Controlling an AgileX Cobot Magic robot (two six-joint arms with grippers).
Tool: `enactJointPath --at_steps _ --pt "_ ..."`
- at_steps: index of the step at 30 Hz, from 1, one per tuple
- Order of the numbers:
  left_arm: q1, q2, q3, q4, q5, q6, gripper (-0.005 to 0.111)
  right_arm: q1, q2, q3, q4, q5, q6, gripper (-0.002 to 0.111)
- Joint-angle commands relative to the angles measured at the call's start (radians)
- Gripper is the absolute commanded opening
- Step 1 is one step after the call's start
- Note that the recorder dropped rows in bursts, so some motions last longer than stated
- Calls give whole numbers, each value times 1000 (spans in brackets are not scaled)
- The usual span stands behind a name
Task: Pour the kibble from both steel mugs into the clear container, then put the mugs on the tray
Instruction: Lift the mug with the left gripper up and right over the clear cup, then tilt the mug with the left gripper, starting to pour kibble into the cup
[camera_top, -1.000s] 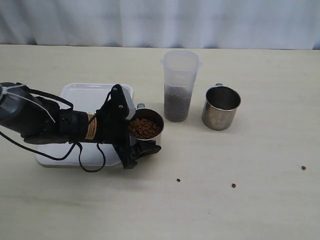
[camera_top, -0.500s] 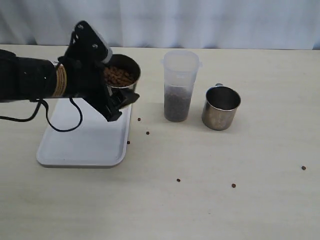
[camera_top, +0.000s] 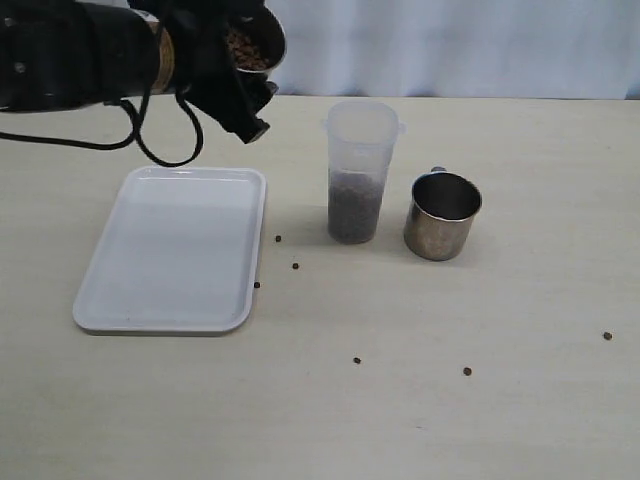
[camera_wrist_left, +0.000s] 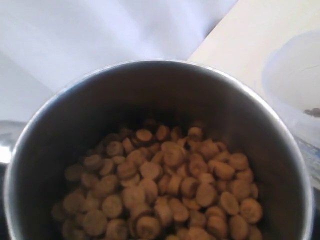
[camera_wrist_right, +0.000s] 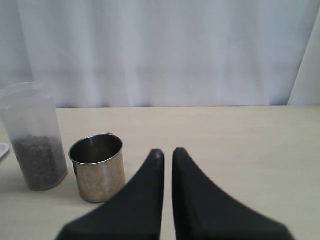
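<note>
- Right gripper (camera_wrist_right: 167, 155): clenched, nothing between its fingers, on the near side of the empty steel mug (camera_wrist_right: 97, 167).
- Stray kibble (camera_top: 357, 360): a few pellets scattered on the table (camera_top: 520, 420), right of the tray.
- Tray (camera_top: 170, 250): flat on the table, left.
- Clear container (camera_top: 358, 170): upright, centre, partly filled with kibble; the empty steel mug stands just right, apart.
- Left gripper (camera_top: 250, 75): grasping the full steel mug (camera_top: 256, 42), raised at far left, beyond the tray.

The left pincer (camera_top: 240, 80) is lifting the full steel mug (camera_top: 268, 50) off the surface, high past the tray (camera_top: 170, 250); three spilled pellets (camera_top: 295, 266) are now lying beside it.
</note>
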Motion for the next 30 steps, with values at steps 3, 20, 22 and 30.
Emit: enactJointPath --at_steps 3,20,22,30 --pt "-61 102 -119 13 118 46 0 3 -3 3 0 -9 -2 5" --pt "-231 301 -309 240 373 93 0 3 -3 3 0 -9 -2 5" --pt "-241 301 -309 282 391 93 0 3 -3 3 0 -9 -2 5" --pt "-246 307 -309 388 422 93 0 3 -3 3 0 -9 -2 5"
